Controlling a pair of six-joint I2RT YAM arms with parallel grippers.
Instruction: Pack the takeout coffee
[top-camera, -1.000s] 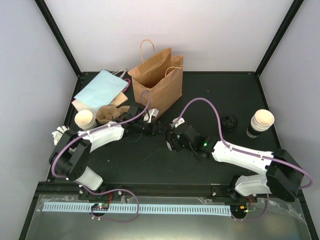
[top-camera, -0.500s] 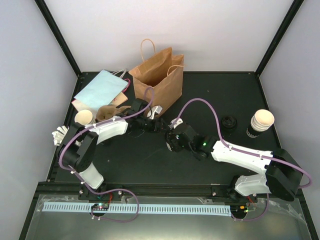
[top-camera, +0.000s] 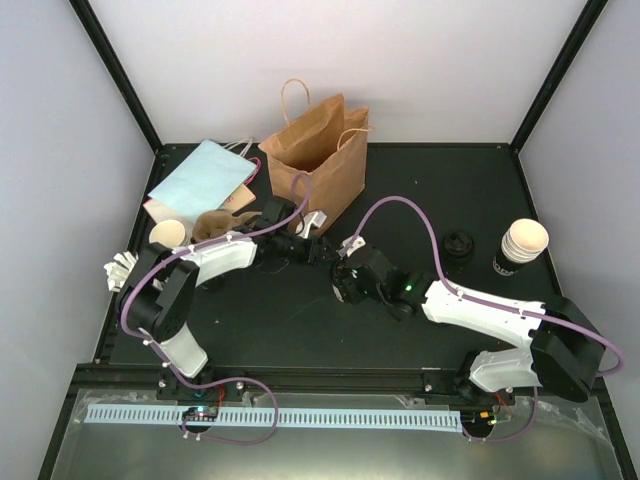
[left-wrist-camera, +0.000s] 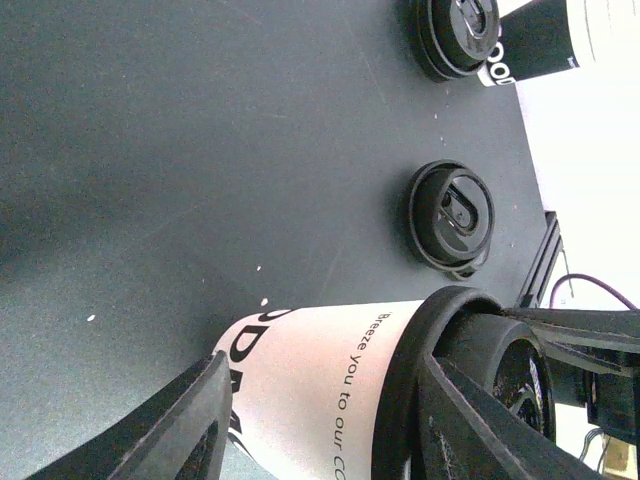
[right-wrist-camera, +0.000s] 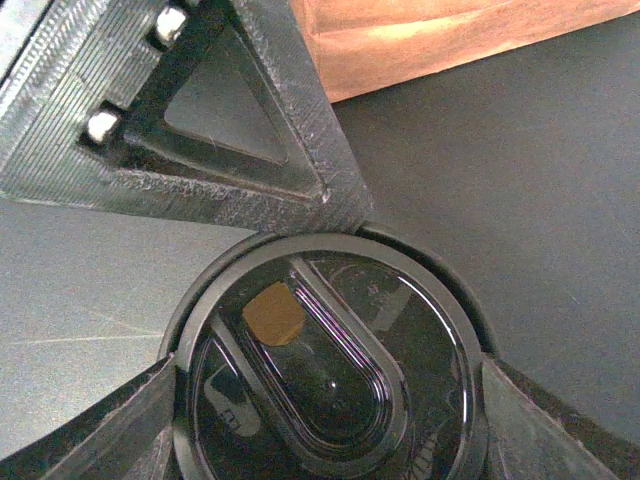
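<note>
— Nearest the arms, what was the right tool (right-wrist-camera: 328, 362) doing?

— It was pinching the round black lid (right-wrist-camera: 330, 400) of a takeout cup (left-wrist-camera: 330, 345) by the rim, one finger against each side, just in front of the brown bag (top-camera: 318, 160).

— And the left tool (left-wrist-camera: 327, 358)?

— Its fingers (left-wrist-camera: 195, 425) stood apart with that same cup between them. The cup had a pale wall with black lettering and its lid on. In the right wrist view, one finger lay against the lid's rim. Whether the fingers were pressing the cup I could not tell, as the angle was poor.

— So the cup was outside the bag?

— Yes, at the bag's near side, between the two tools, over the dark tabletop (top-camera: 300, 320).

— What lay farther off?

— Right of the bag, a loose lid (top-camera: 458, 245) lay flat on the tabletop. Beyond it stood a stack of cups (top-camera: 523, 245), black outside and cream inside, with a second lid (left-wrist-camera: 455, 35) just beside its foot. Left of the bag, an open cup (top-camera: 167, 236) stood next to a brown crumpled piece (top-camera: 215, 228), and a flat pale-blue bag (top-camera: 200, 175) lay behind them. The brown bag itself stood upright and open at the far edge, handles up.
</note>
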